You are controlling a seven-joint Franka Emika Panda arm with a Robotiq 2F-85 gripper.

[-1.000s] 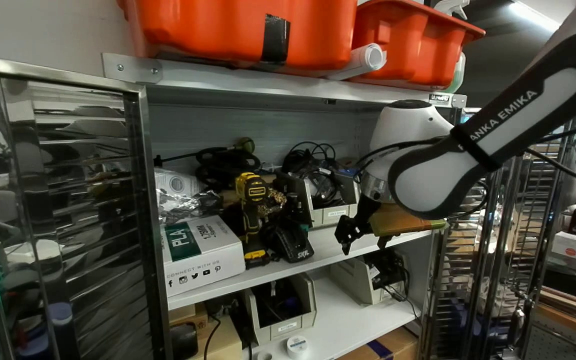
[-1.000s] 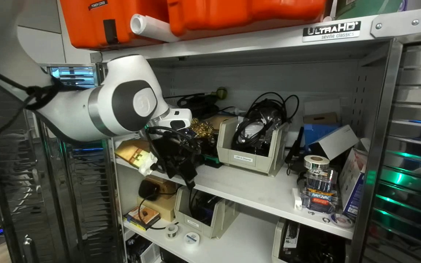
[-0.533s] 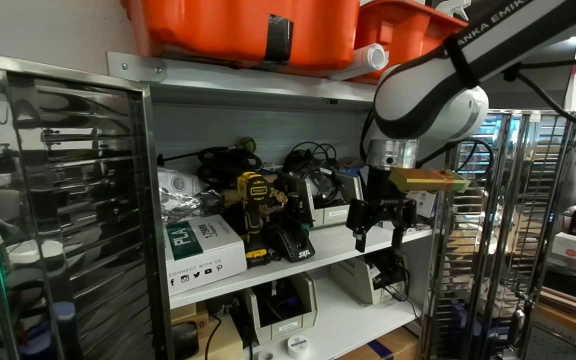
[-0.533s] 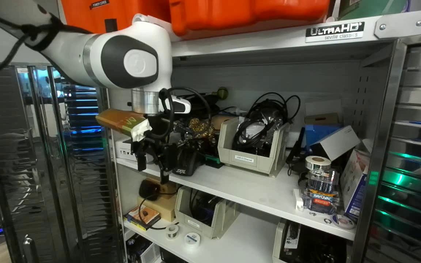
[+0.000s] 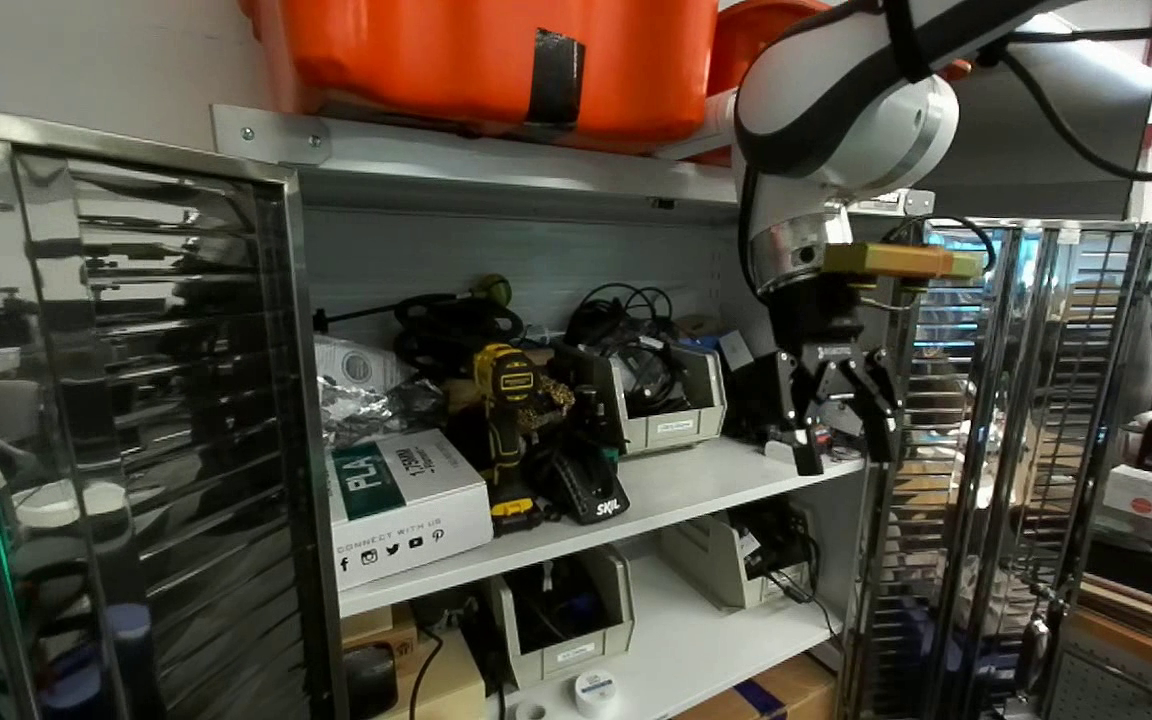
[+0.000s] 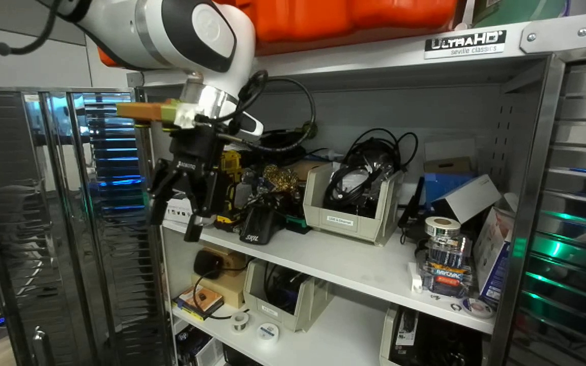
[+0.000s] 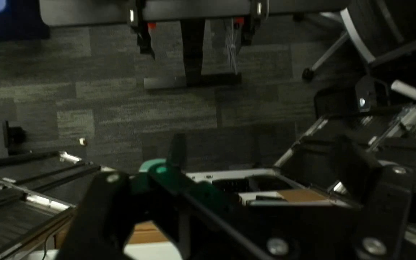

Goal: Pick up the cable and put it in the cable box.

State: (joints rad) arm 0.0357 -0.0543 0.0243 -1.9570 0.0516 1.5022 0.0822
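My gripper (image 5: 844, 455) is open and empty, pointing down above the front edge of the upper shelf; in an exterior view (image 6: 174, 223) it hangs near the shelf's end. In the wrist view the fingers (image 7: 262, 155) are spread with the floor and cabinet beyond. A grey cable box (image 6: 341, 221) with a white label stands on the upper shelf, also in an exterior view (image 5: 676, 430). Coiled black cables (image 6: 349, 188) fill it and stick out over its top. Another black cable (image 6: 196, 290) runs across the lower shelf. I cannot tell which cable is meant.
A grey bin (image 6: 272, 312) with dark contents stands on the lower shelf; another bin (image 5: 711, 565) holds black items. A yellow drill (image 5: 506, 400), a PLA box (image 5: 406, 500) and batteries (image 6: 445, 274) are on the upper shelf (image 6: 318, 254). Orange tubs (image 5: 486, 60) sit above; cabinet doors (image 5: 976, 450) stand open.
The arm has lifted and drawn away from the shelf. The gripper has swung from tilted to pointing down, moving right in an exterior view and left in an exterior view. The boxes have not moved.
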